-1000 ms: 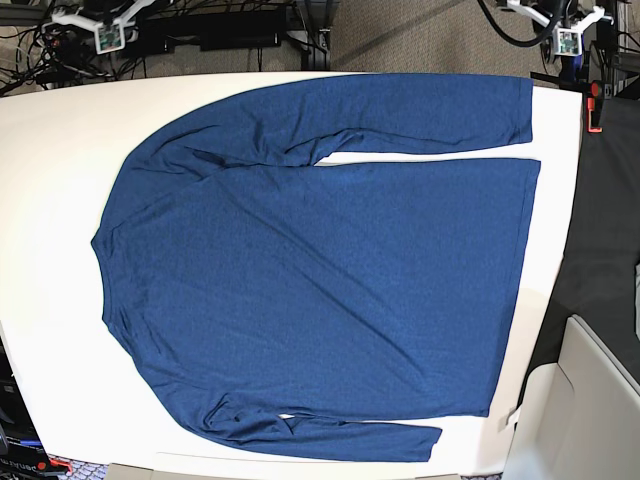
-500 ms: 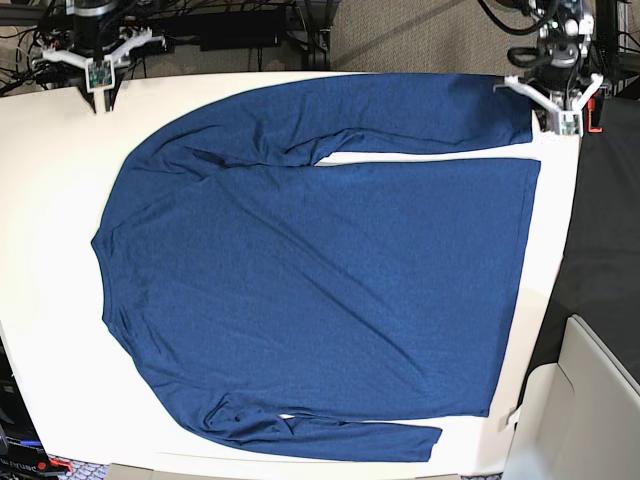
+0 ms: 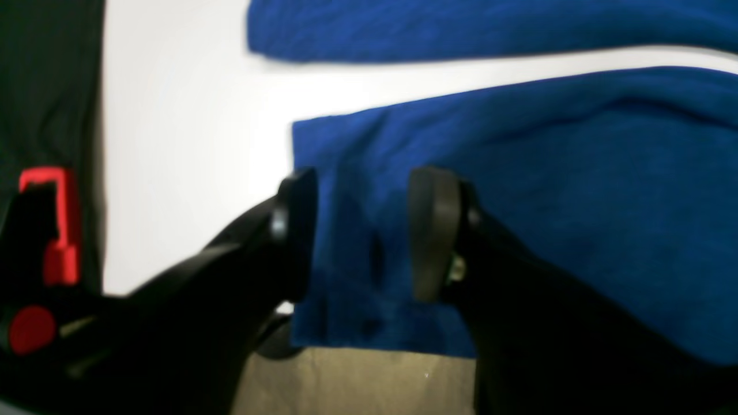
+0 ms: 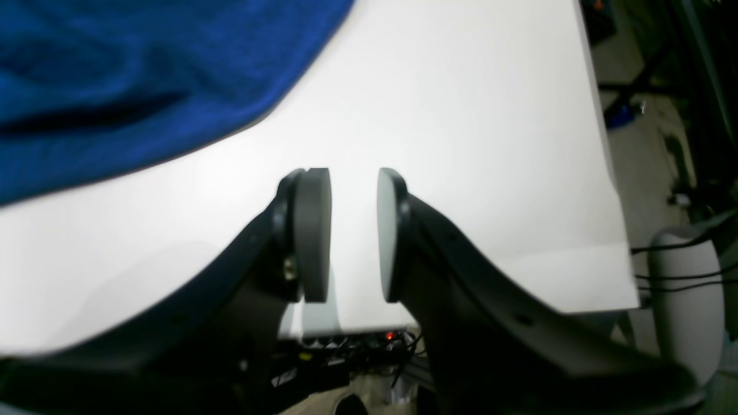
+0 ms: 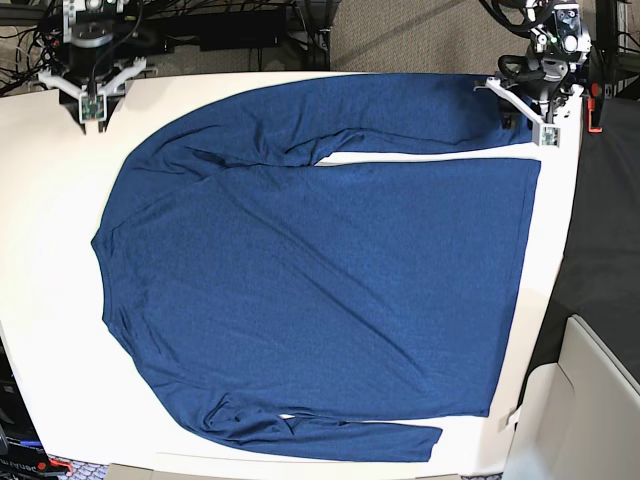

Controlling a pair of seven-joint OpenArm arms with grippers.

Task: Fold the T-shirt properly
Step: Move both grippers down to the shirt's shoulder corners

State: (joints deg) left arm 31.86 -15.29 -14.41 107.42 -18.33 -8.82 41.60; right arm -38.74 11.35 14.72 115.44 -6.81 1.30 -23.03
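Observation:
The T-shirt (image 5: 320, 270), dark navy blue with long sleeves, lies spread flat on the white table (image 5: 50, 200), neck to the left and hem to the right. My left gripper (image 5: 525, 115) hovers over the cuff of the far sleeve (image 3: 519, 190). In the left wrist view this gripper (image 3: 363, 236) is open, with only cloth showing below the gap. My right gripper (image 5: 95, 100) is at the far left corner. The right wrist view shows it (image 4: 353, 233) open by a narrow gap over bare table (image 4: 461, 115), and the shirt's shoulder (image 4: 144, 75) lies apart from it.
A red clamp (image 5: 597, 105) sits on the dark strip right of the table, close to the left arm. A white bin (image 5: 590, 400) stands at the lower right. Cables and a power strip (image 5: 230, 35) run behind the far edge.
Both arms moved in from behind the far edge to above the far table corners. The left gripper moved over the sleeve cuff and opened partway. The right gripper opened a little.

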